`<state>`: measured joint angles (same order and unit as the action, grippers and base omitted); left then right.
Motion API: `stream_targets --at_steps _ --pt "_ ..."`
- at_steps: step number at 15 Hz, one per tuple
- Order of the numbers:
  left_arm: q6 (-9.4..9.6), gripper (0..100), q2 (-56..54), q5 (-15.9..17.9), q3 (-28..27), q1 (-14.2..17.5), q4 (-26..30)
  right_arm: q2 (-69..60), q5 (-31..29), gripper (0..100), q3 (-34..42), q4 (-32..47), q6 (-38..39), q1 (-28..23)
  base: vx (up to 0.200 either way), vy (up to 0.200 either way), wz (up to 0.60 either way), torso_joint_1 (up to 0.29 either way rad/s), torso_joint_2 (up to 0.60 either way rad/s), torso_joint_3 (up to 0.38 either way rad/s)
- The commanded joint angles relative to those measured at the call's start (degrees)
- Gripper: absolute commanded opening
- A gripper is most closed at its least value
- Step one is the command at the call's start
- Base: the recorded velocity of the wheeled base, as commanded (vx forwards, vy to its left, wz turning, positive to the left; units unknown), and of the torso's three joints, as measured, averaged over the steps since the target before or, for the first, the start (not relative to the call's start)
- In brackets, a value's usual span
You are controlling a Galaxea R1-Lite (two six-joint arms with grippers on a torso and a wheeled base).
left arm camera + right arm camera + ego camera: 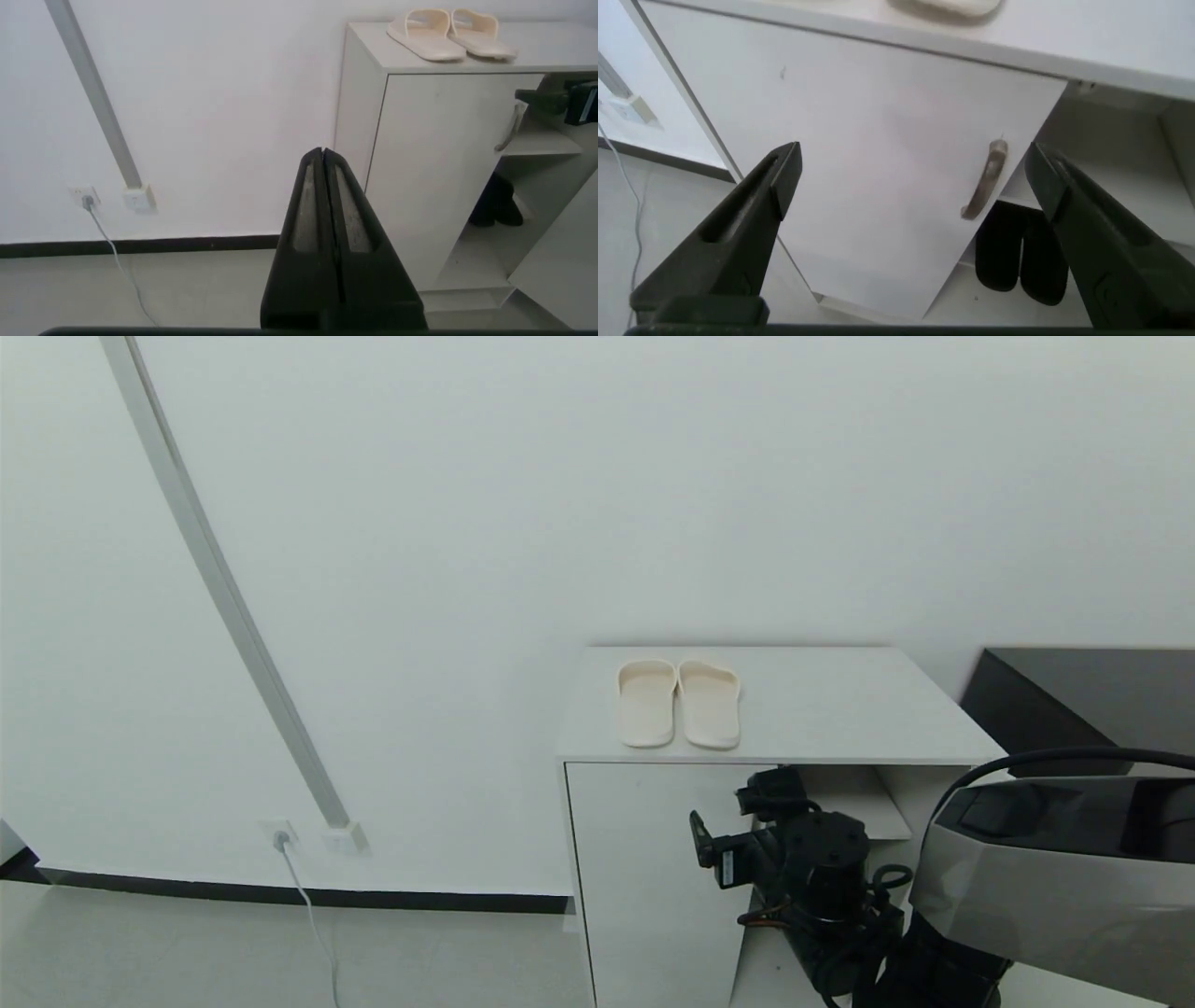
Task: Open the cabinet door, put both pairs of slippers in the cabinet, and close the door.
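Left gripper, jaws pressed together, sits idle well left of the cabinet. Cream slippers on top, not yet stowed. Right gripper, jaws spread wide, faces the door handle, likely lining up a grasp. Black slippers lie inside.
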<state>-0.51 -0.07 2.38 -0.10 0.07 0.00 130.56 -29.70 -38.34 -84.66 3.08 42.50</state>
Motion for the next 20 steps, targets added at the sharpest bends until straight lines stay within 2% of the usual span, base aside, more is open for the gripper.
stream_targets --at_steps 1,7,10,12,14,15,16,20 --pt "-0.02 0 0.1 0.0 0.0 0.0 0.0 0.2 0.0 100 0.0 0.0 -0.1 0.0 0.000 0.000 0.00 0.183 -0.42 -0.222" --pt "-0.02 0 0.1 0.0 0.0 0.0 0.0 0.2 0.3 100 0.1 -2.1 0.0 -0.1 0.000 0.000 0.00 0.174 -0.37 -0.201" --pt "-0.02 0 0.1 0.0 0.0 0.0 0.0 0.3 1.8 100 0.4 -4.8 -2.6 -0.9 0.000 0.000 0.00 0.032 -0.08 -0.039" --pt "-0.02 0 0.1 0.0 0.0 0.0 0.0 0.0 1.8 100 -2.1 -4.0 -4.4 -0.9 0.000 0.000 0.00 0.000 0.00 0.000" --pt "-0.02 0 0.1 0.0 0.0 0.0 0.0 -2.0 1.7 100 -8.7 6.3 -2.6 -1.0 0.000 0.000 0.00 0.000 0.00 0.000" --pt "0.16 0 0.1 -0.1 0.0 0.0 0.0 -6.3 1.1 100 -14.1 19.2 1.8 -0.7 0.000 0.000 0.00 0.000 0.00 0.000" --pt "0.16 0 0.1 -0.1 0.0 0.0 0.0 -8.8 0.0 100 -18.7 28.1 3.9 -0.6 0.000 0.000 0.00 0.000 0.00 0.000" --pt "0.25 0 0.1 -0.1 0.0 0.0 0.0 -10.5 -4.2 100 -38.3 53.0 10.7 1.1 0.000 0.000 0.00 0.000 0.00 0.000"
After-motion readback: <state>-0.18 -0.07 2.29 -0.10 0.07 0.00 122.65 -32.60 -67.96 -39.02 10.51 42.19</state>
